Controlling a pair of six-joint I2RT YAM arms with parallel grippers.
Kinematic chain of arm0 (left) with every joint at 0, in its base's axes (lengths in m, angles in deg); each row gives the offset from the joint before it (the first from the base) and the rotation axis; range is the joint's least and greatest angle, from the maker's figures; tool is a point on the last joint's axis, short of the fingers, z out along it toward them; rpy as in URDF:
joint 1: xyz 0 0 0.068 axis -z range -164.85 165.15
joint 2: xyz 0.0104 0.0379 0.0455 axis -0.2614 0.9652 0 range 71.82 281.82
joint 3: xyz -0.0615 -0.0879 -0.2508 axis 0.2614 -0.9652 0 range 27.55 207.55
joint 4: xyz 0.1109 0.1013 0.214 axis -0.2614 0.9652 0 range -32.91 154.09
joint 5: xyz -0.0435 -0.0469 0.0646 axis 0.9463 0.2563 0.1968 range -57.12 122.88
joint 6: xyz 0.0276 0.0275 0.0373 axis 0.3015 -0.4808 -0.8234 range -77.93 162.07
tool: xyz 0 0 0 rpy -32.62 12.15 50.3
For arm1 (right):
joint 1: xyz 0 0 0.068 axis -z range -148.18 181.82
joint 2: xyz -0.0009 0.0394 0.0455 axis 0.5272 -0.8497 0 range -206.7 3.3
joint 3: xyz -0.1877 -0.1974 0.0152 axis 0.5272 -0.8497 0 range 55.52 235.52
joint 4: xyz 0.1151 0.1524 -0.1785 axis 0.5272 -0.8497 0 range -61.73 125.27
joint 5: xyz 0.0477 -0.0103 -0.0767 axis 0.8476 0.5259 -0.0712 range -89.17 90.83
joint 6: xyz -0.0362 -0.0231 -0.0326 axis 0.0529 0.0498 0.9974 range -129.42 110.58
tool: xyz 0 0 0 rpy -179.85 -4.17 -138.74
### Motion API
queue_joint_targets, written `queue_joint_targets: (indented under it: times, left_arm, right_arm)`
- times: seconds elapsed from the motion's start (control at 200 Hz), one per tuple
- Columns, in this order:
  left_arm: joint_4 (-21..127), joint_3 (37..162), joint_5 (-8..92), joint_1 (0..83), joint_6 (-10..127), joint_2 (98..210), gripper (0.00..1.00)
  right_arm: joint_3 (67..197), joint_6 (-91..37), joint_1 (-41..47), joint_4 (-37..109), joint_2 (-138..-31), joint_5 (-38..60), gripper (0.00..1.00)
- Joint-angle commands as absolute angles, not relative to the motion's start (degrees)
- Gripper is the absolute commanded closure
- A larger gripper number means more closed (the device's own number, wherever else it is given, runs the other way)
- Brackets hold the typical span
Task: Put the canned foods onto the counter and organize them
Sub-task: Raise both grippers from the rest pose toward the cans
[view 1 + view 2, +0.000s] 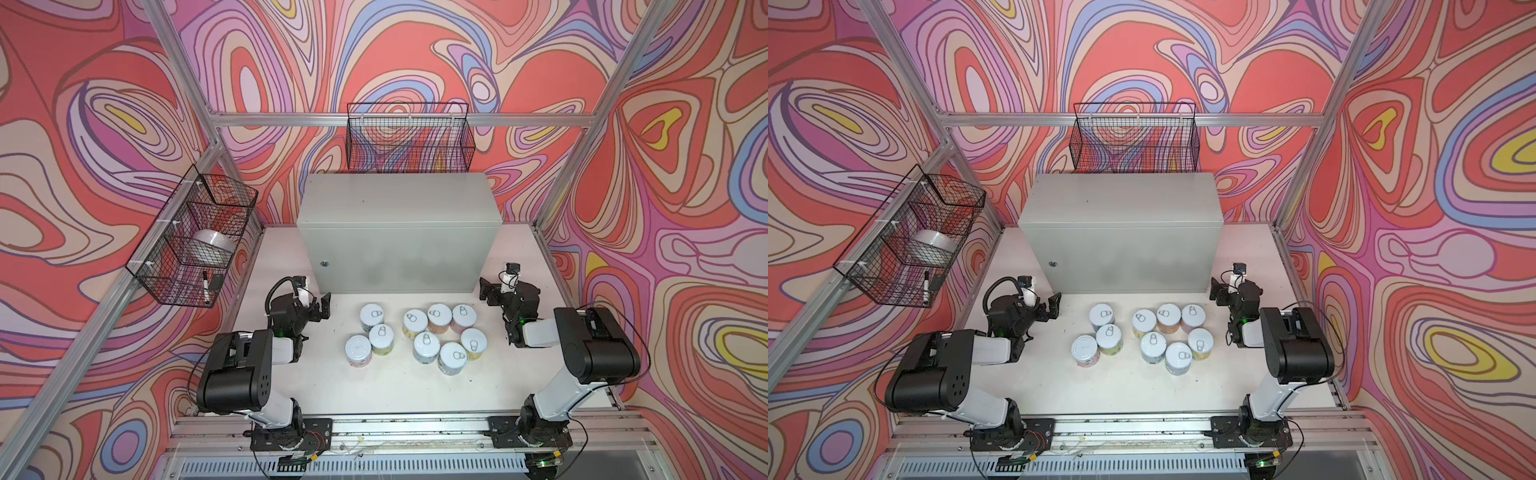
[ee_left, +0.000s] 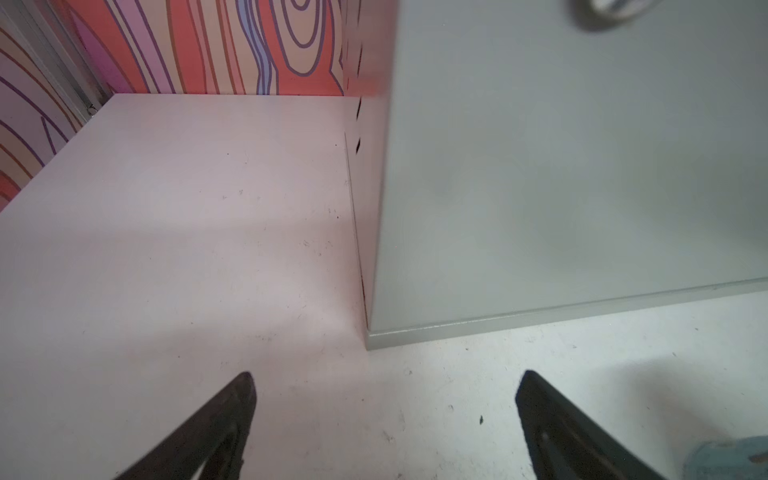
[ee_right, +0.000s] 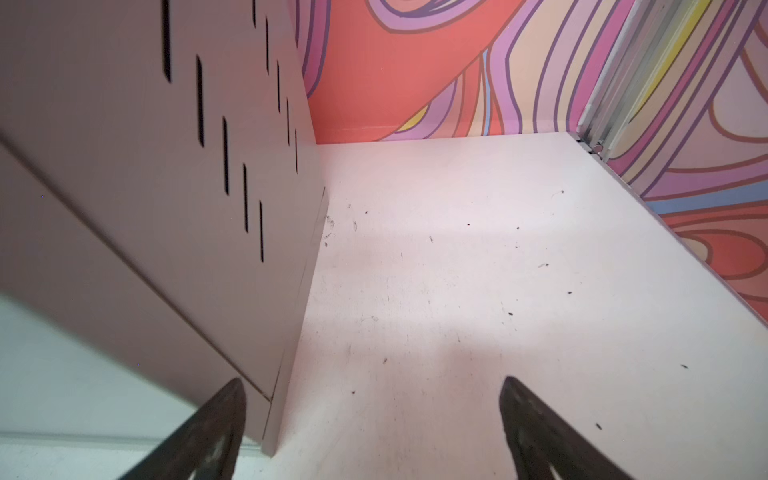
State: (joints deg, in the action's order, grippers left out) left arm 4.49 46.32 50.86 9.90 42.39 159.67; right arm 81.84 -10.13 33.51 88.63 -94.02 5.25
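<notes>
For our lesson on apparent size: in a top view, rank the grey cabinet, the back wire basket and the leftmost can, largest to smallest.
1. grey cabinet
2. back wire basket
3. leftmost can
The differences are plain.

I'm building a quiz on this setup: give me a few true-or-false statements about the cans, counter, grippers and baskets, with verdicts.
1. Nine canned foods stand on the white table. True.
2. One can already sits on the counter. False: its top bears no can; all stand on the table in front of it.
3. The left gripper and the right gripper are open and hold nothing. True.
4. The marker lies in the back basket. False: it lies in the side basket on the left wall.
</notes>
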Motion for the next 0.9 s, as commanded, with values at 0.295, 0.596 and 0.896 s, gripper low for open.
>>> queue_joint_targets:
  times: [0.295, 0.596, 0.896]
  left_arm:
    - [2.7, 47.3, 50.3, 9.9, 43.2, 160.1, 0.00]
    - [2.6, 47.3, 50.4, 9.9, 43.4, 160.2, 0.00]
    - [2.6, 47.3, 50.5, 9.8, 43.3, 160.1, 0.00]
  right_arm:
    - [82.4, -10.3, 33.6, 89.5, -94.5, 4.8, 0.02]
    - [82.5, -10.5, 33.7, 89.4, -94.6, 4.8, 0.02]
    - [82.8, -10.7, 33.6, 88.9, -94.7, 4.8, 0.02]
